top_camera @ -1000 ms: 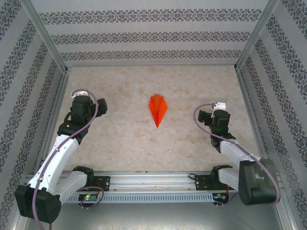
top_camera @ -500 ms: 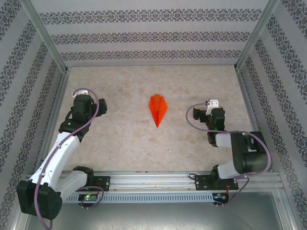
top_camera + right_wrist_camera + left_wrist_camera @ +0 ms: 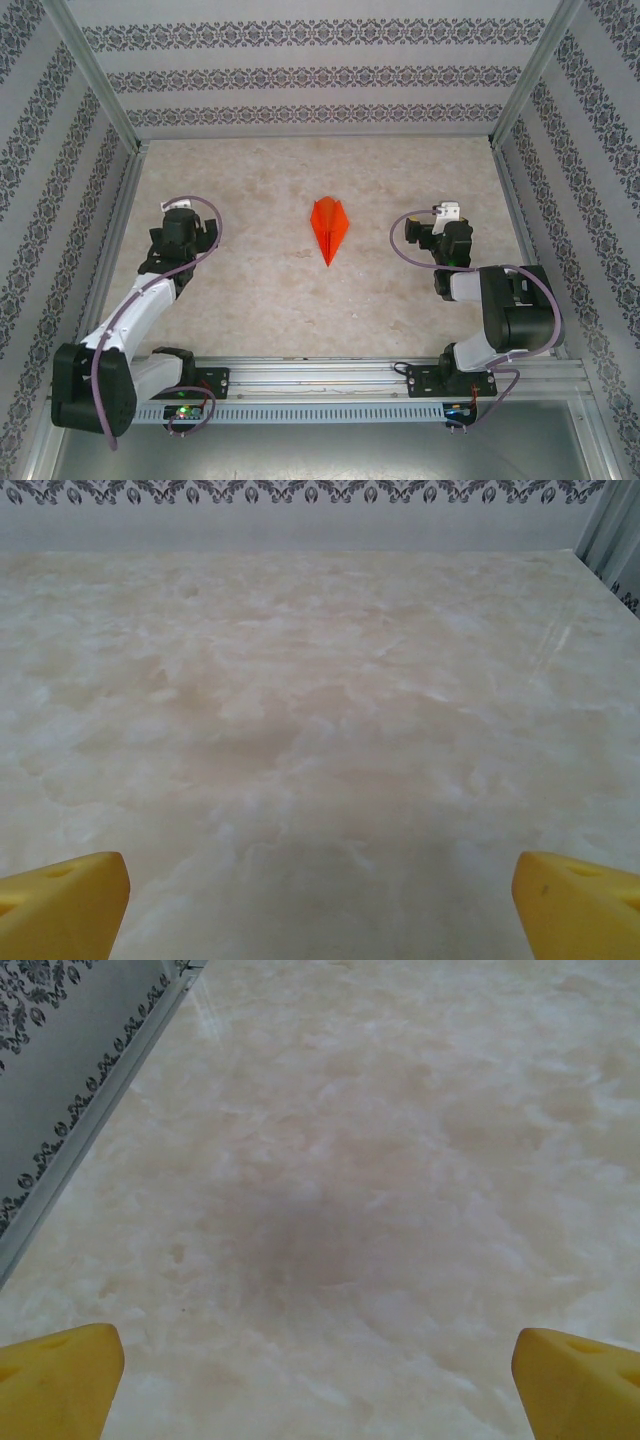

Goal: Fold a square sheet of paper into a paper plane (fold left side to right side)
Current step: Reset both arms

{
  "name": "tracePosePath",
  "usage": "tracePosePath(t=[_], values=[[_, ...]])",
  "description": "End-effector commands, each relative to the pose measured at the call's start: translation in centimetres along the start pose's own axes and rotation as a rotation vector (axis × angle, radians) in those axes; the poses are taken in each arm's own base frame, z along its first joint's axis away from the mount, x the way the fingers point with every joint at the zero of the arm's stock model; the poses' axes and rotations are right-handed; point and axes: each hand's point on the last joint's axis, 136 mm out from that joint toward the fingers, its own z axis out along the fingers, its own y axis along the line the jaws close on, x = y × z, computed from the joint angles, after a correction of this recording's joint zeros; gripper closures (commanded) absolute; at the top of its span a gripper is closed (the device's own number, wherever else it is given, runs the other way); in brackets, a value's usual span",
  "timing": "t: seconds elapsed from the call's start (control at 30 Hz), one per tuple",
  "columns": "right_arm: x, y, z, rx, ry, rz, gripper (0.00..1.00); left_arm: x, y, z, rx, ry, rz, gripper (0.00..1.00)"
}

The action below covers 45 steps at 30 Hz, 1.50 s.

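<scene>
Orange-red paper, overhead: we see the paper plane (image 3: 330, 228) folded and lying flat on the marble-look table (image 3: 250, 290), its sharp tip toward the arm bases, between the two arms and well apart from both.
Arms, overhead: the left gripper (image 3: 180, 215) and the right gripper (image 3: 447, 222) hang on either side of the plane, touching nothing.
Left wrist: the left gripper (image 3: 320, 1390) stands wide and empty, yellow fingertips (image 3: 60, 1380) at the frame's lower corners, bare tabletop between them, the side wall (image 3: 60, 1080) close by.
Right wrist: the right gripper (image 3: 320, 910) is just as wide and holds nothing, over bare table facing the back wall (image 3: 300, 510).
Risk, as we judge it: the folding looks done, so a careless sweep through the middle could skid the light dart or crush a wing.
Second risk: the left arm, near the side wall, could clip it on a wide swing.
</scene>
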Motion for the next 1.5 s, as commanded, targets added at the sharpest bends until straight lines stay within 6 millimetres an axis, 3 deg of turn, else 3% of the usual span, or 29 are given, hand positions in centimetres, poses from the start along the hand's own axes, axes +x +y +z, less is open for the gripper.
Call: tracePosePath(t=[0.0,0.43,0.53,0.67,1.47], values=[[-1.5,0.3,0.2,-0.018,-0.047,0.013,0.02,-1.6,0.5,1.3,-0.035,-0.102,0.065,0.0],[-1.4,0.3,0.1,-0.019,-0.045,0.013,0.02,-0.8,-4.5,4.7,0.216,-0.277,0.076,0.0],[-1.4,0.3,0.1,-0.017,-0.046,0.013,0.02,0.3,-5.1,5.8,0.239,-0.253,0.089,0.0],[-1.5,0.3,0.2,-0.017,-0.047,0.013,0.02,1.7,-5.3,6.7,0.263,-0.279,0.078,0.0],[-1.5,0.3,0.2,-0.013,-0.047,0.008,0.02,1.6,-4.4,7.2,0.252,-0.258,0.036,0.0]])
